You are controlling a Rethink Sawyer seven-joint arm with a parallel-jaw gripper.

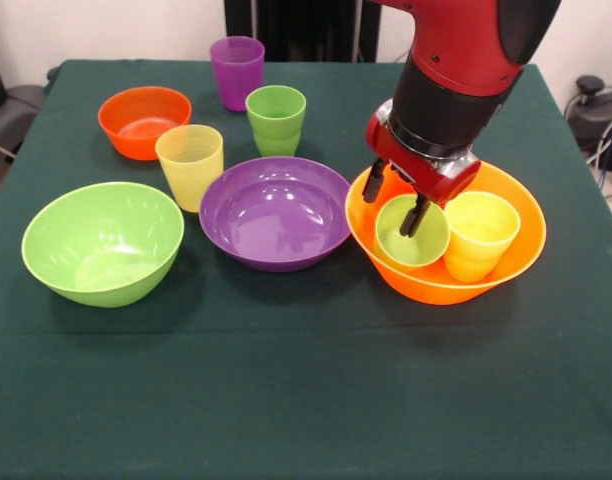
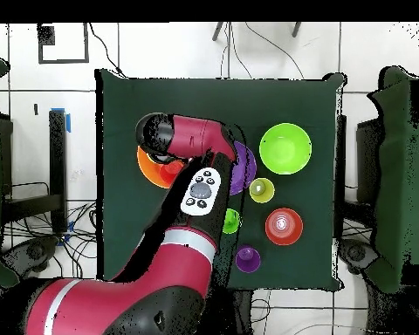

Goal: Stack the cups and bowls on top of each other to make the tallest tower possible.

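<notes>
The largest yellow-orange bowl (image 1: pixel 438 286) stands at the right and is partly hidden under the arm in the overhead view (image 2: pixel 148 172). Inside it are a tilted lime green cup (image 1: pixel 426 250) and an upright yellow-orange cup (image 1: pixel 478 236), side by side. My gripper (image 1: pixel 391 212) hangs over the lime green cup, open. One finger is inside the cup and the other is outside its left rim. The purple bowl (image 1: pixel 276 212), the lime green bowl (image 1: pixel 103 242) and the small orange bowl (image 1: pixel 144 121) stand apart on the cloth. No orange cup shows.
A purple cup (image 1: pixel 237 70), a darker green cup (image 1: pixel 276 118) and a pale yellow cup (image 1: pixel 190 165) stand upright behind the purple bowl. The dark green tablecloth (image 1: pixel 306 400) covers the table. Cables lie on the floor around it.
</notes>
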